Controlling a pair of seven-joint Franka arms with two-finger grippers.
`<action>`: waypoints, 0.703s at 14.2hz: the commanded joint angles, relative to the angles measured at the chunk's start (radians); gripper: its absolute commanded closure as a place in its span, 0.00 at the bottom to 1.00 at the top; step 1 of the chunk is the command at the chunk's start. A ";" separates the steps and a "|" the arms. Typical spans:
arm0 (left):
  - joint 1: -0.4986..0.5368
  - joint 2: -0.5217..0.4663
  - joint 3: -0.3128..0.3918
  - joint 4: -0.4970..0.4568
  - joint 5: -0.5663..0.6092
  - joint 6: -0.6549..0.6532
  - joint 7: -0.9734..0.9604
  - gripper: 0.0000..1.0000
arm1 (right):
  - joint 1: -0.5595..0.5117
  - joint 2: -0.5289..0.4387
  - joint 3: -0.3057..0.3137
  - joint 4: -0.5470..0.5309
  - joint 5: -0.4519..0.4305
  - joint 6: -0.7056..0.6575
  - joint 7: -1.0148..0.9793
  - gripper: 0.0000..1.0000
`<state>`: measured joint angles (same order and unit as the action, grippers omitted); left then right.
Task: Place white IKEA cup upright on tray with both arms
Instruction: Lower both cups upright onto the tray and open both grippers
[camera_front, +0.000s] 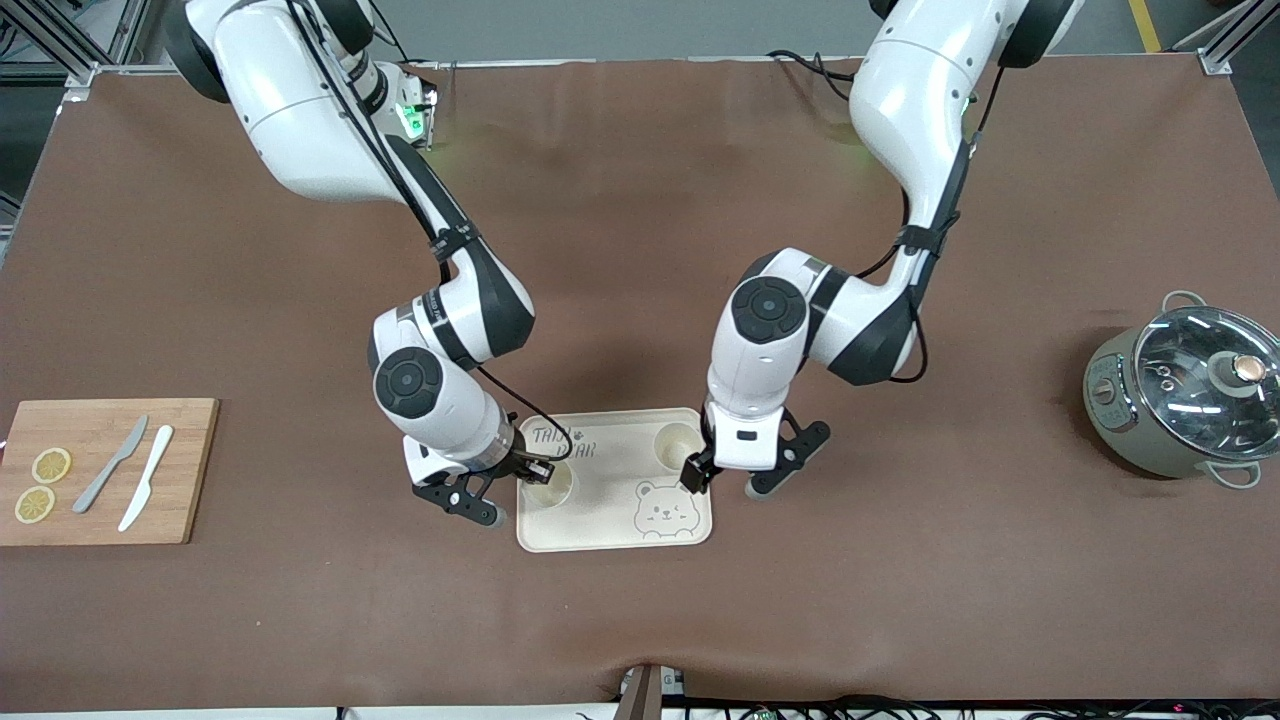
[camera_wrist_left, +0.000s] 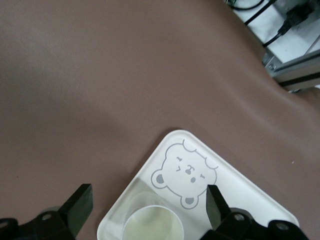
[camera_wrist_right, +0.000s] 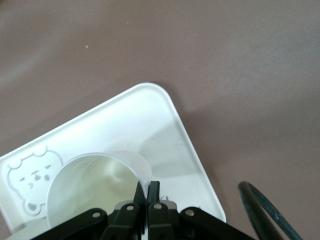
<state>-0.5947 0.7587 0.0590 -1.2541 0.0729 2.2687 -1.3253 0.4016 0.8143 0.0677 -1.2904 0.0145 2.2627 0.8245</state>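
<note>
At lower centre, the right gripper (camera_wrist_right: 146, 192) is clamped on one cup's (camera_wrist_right: 92, 187) rim on the tray (camera_front: 610, 530); the left gripper (camera_wrist_left: 150, 200) is spread above the other cup (camera_wrist_left: 151, 225).

The tray (camera_front: 612, 535) is crowded at both ends: the right gripper (camera_front: 541, 468) pinches the rim of an upright white cup (camera_front: 551, 486) at the right arm's end, and the left gripper (camera_front: 694, 476), fingers (camera_wrist_left: 77, 206) spread wide, hangs over a second cup (camera_front: 677, 443) at the left arm's end. Between the cups the tray's middle and the bear drawing (camera_front: 662, 510) lie bare. The brown table (camera_front: 640, 620) nearer the front camera is open. Well apart stand a cutting board (camera_front: 190, 470) with two knives (camera_front: 128, 472) and lemon slices (camera_front: 42, 484), and a lidded pot (camera_front: 1185, 395).
</note>
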 joint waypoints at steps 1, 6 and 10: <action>0.033 -0.056 -0.013 -0.025 0.007 -0.043 0.044 0.00 | 0.006 0.005 -0.009 -0.042 -0.062 0.057 0.031 1.00; 0.093 -0.125 -0.014 -0.031 -0.042 -0.153 0.213 0.00 | 0.005 0.017 -0.009 -0.050 -0.082 0.074 0.033 1.00; 0.150 -0.173 -0.014 -0.033 -0.070 -0.234 0.336 0.00 | 0.006 0.028 -0.011 -0.050 -0.080 0.089 0.034 1.00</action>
<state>-0.4695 0.6312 0.0547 -1.2564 0.0222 2.0689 -1.0446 0.4018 0.8340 0.0606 -1.3395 -0.0425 2.3271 0.8336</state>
